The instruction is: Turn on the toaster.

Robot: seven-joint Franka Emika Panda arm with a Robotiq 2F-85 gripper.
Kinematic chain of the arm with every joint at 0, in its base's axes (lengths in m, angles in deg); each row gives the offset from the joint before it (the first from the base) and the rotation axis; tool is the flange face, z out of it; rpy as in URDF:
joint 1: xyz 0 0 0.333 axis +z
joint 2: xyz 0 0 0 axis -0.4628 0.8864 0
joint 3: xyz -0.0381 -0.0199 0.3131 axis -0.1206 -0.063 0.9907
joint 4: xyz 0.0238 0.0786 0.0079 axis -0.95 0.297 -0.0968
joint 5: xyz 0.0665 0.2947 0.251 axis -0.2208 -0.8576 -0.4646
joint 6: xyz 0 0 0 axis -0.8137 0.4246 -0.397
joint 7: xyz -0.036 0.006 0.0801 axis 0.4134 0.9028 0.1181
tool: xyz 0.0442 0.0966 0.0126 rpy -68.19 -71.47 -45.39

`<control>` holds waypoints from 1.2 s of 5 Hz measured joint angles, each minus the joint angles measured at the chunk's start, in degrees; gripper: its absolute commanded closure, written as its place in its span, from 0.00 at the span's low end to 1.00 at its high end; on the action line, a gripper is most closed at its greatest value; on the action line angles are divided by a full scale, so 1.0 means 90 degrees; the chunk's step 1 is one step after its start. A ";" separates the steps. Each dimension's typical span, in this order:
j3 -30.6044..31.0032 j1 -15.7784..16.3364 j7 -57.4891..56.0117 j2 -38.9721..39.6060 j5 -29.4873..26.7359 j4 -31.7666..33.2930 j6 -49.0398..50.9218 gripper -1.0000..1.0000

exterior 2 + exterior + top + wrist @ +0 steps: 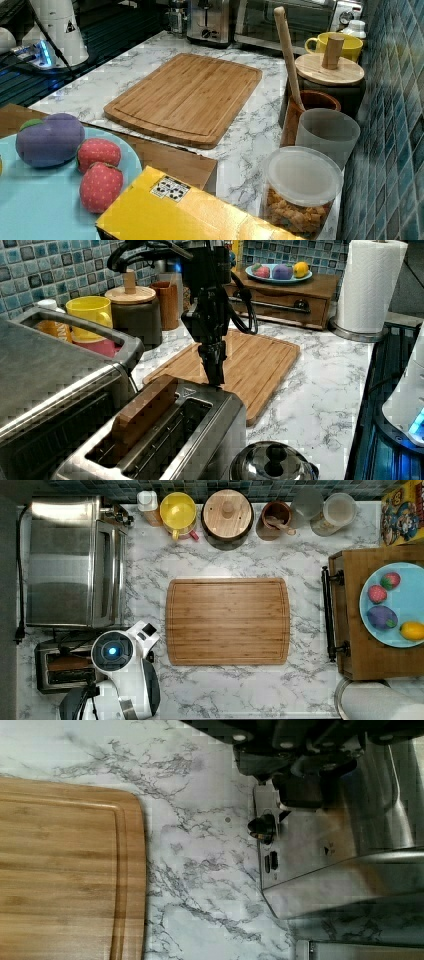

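The toaster (200,435) is a small steel box at the left view's bottom, with a brown slice (145,410) standing in one of its two slots. It also sits at the top view's lower left as the toaster (50,672), under my arm (120,652). My gripper (216,380) points straight down, its shut fingers at the toaster's far end face, just above the top edge. In the wrist view the fingers (300,790) hang over that end face of the toaster (310,855), right beside a black knob (262,826). The lever is hidden under the fingers.
A large steel toaster oven (70,562) stands right beside the toaster. A bamboo cutting board (227,621) lies mid-counter. A steel pot lid (272,465) sits in front of the toaster. Mugs and canisters (227,515) line the tiled wall; a paper towel roll (367,285) stands far off.
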 measured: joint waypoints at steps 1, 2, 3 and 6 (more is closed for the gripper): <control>0.0000 -0.0047 -0.0019 0.0006 -0.0008 -0.0012 0.0019 1.00; 0.0008 -0.0044 -0.0022 0.0007 -0.0008 -0.0012 0.0009 1.00; -0.0085 0.0022 -0.0022 -0.0010 -0.0146 -0.0012 0.0016 1.00; -0.0121 0.0016 -0.0050 0.0004 -0.0356 -0.0012 0.0171 1.00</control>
